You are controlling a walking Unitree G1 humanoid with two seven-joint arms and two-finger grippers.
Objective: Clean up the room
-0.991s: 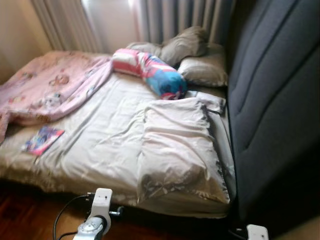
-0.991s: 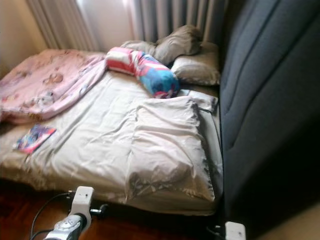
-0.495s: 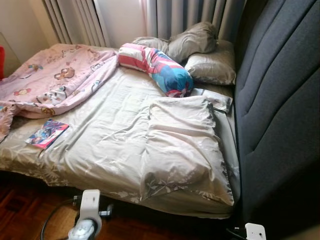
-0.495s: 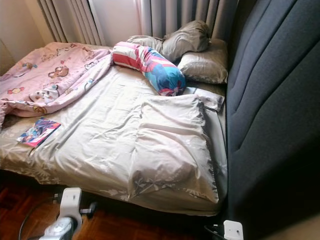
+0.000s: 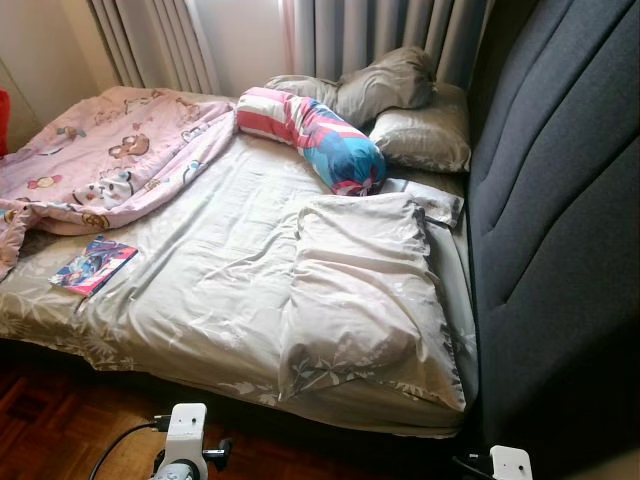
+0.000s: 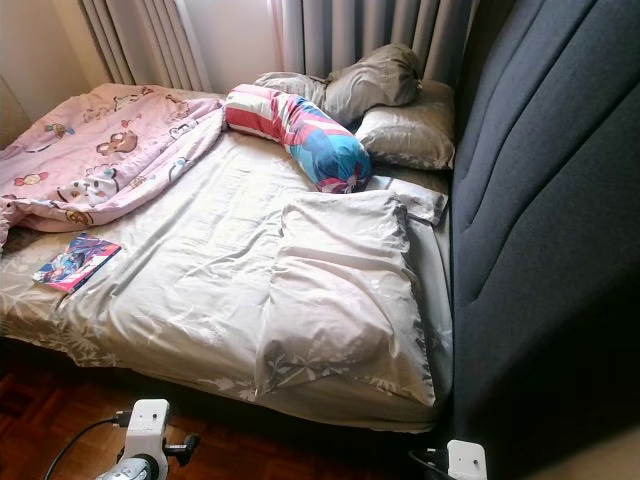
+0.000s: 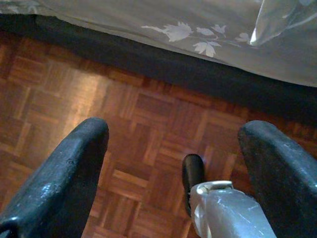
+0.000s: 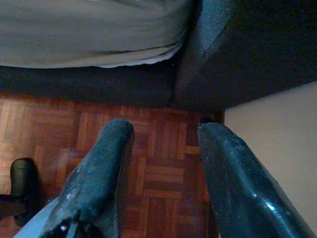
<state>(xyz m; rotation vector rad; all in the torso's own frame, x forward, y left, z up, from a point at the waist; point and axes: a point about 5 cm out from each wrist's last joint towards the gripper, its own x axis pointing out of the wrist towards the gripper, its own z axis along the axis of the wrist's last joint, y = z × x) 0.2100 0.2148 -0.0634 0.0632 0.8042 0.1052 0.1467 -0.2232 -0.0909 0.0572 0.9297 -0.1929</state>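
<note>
The book lies at the bed's near-left edge, roughly ten o'clock from the left gripper, long axis slanting toward one o'clock; left arm nearer; both the left and the right gripper hang spread apart, empty, above the floor.

The middle of the bed lay open between a book and a pillow. A dark headboard walled the right side.

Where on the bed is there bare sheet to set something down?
Free: the sheet between the pink blanket, the book and the big pillow. Crowded: near the headboard, where the striped bolster and grey pillows pile up.
</note>
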